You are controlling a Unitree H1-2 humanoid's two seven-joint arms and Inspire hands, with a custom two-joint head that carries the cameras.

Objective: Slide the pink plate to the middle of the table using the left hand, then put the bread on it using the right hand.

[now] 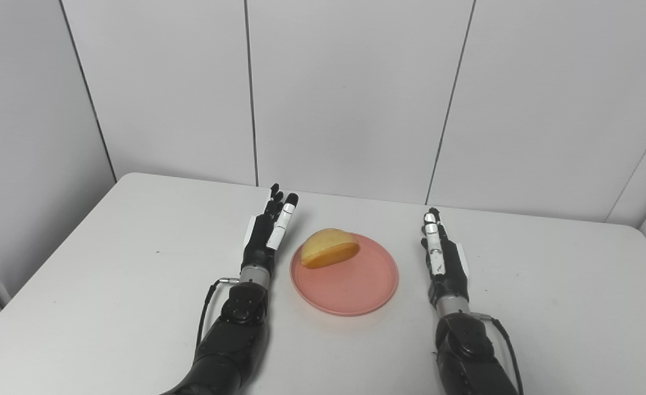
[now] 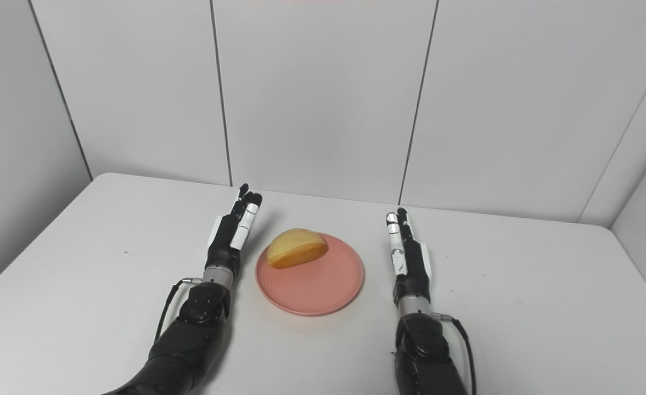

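Two views, same bread [image 1: 329, 248] on pink plate [image 1: 355, 285]

Glossy black arms with thin black cables end in each black hand [image 1: 265, 233] [image 1: 443, 258] with white finger panels.

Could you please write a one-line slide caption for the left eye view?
Bread rests on the pink plate mid-table, flanked by the open left hand and open right hand.
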